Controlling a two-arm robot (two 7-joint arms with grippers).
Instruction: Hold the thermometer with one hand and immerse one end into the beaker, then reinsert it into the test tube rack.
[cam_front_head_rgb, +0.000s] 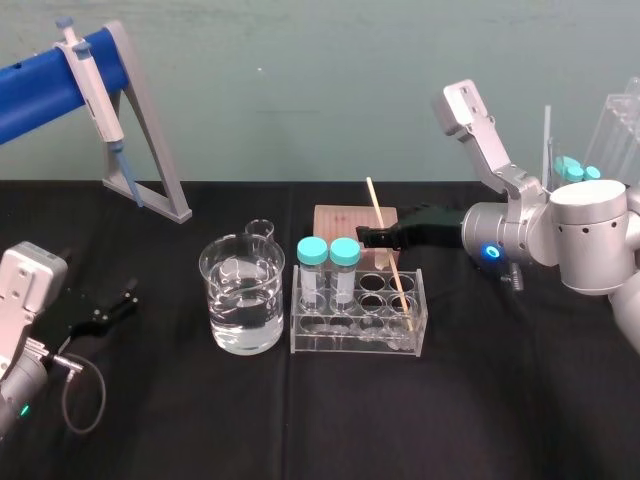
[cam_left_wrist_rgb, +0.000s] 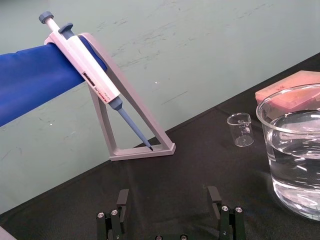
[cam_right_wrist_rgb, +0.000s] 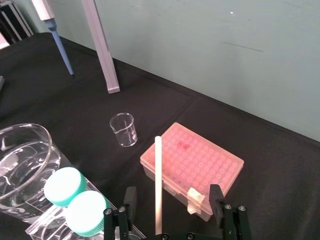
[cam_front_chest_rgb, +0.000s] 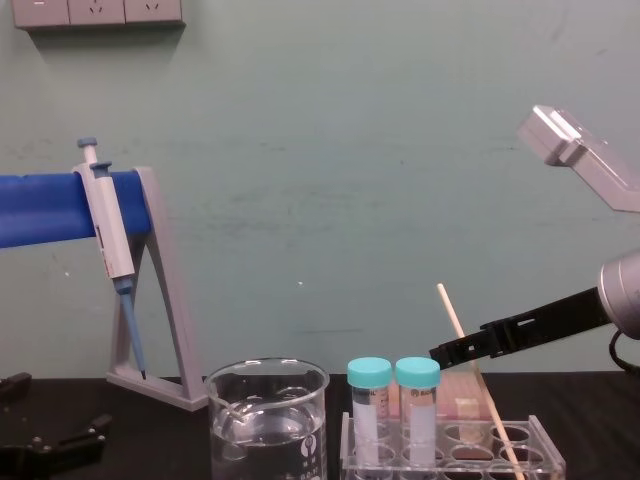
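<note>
A black tabletop (cam_front_head_rgb: 300, 430) carries everything. At its far left stands a grey pipette stand (cam_front_head_rgb: 150, 140) with a thick blue bar (cam_front_head_rgb: 40, 85), and a grey-and-blue pipette (cam_front_head_rgb: 95, 90) hangs from it, tip down. The dark strip of print on the pipette's body is too small to read.

The beaker (cam_front_head_rgb: 204, 265) sits left of centre, more than half full of clear liquid; its faint white markings cannot be read. Just to its right is the test tube rack (cam_front_head_rgb: 350, 345). Two teal-capped tubes (cam_front_head_rgb: 313, 270) stand side by side in the rack's left holes. A pink tip box (cam_front_head_rgb: 335, 222) lies just behind the rack, and a small empty glass beaker (cam_front_head_rgb: 260, 230) stands behind the large one.

The thermometer (cam_front_head_rgb: 377, 207) stands in a hole at the rack's near right corner. It is tilted, with its top leaning far and left.

The right tool (cam_front_head_rgb: 370, 238) reaches in from the right at mid-height of the thermometer. Its fingers are spread, one on either side of the rod, and neither touches it.

The left tool (cam_front_head_rgb: 120, 300) rests low at the near left, well apart from the beaker, with its fingers also spread and holding nothing.
</note>
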